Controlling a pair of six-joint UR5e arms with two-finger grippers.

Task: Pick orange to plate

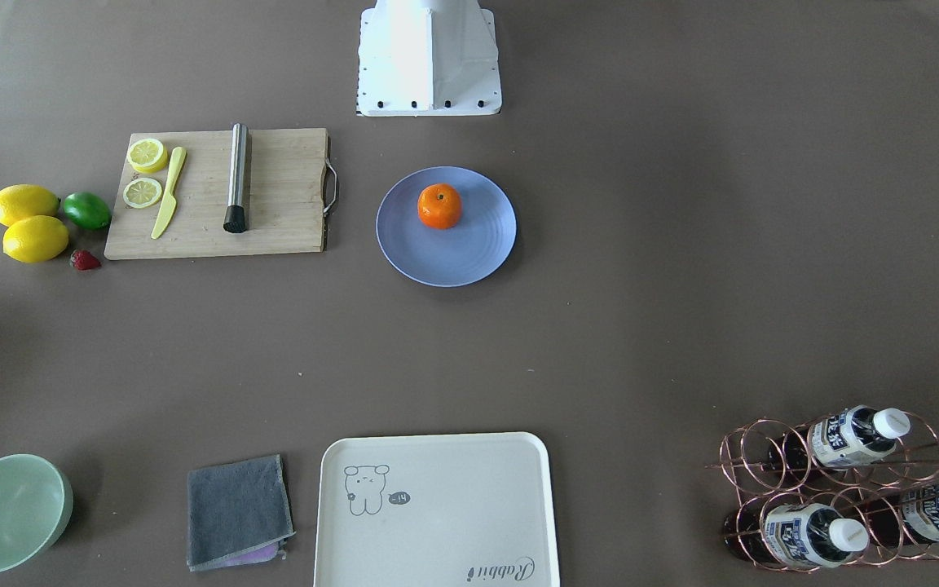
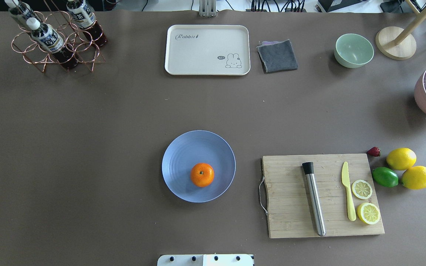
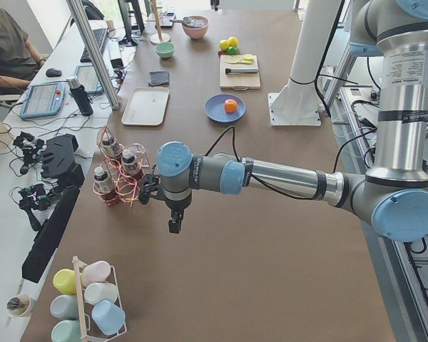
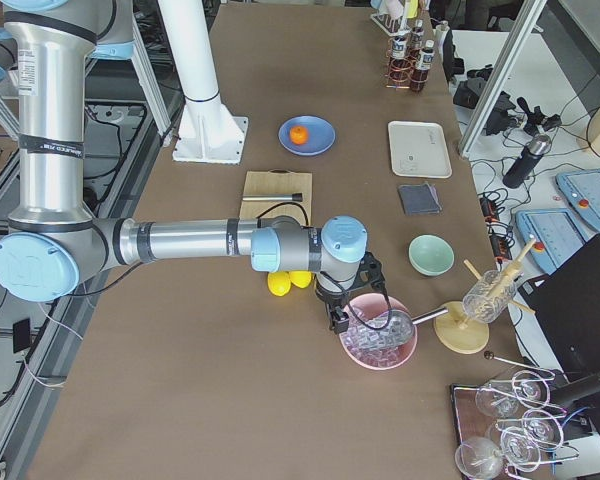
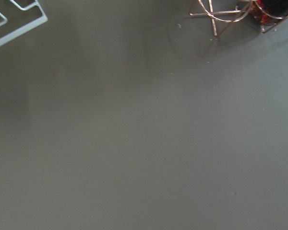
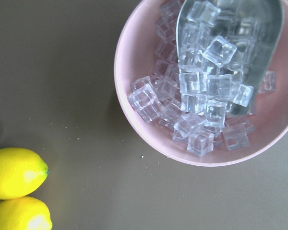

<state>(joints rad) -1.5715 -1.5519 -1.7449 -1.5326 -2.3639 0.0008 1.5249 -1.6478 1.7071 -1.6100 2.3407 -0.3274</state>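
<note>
Judging the task done, with orange (image 2: 202, 174) resting on plate (image 2: 183, 151), well away from left hand (image 3: 172, 224) and right hand (image 4: 336, 320), their opening impossible to tell.

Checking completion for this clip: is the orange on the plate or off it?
On. The orange rests on the plate, inside its rim, off-centre toward the robot.
</note>
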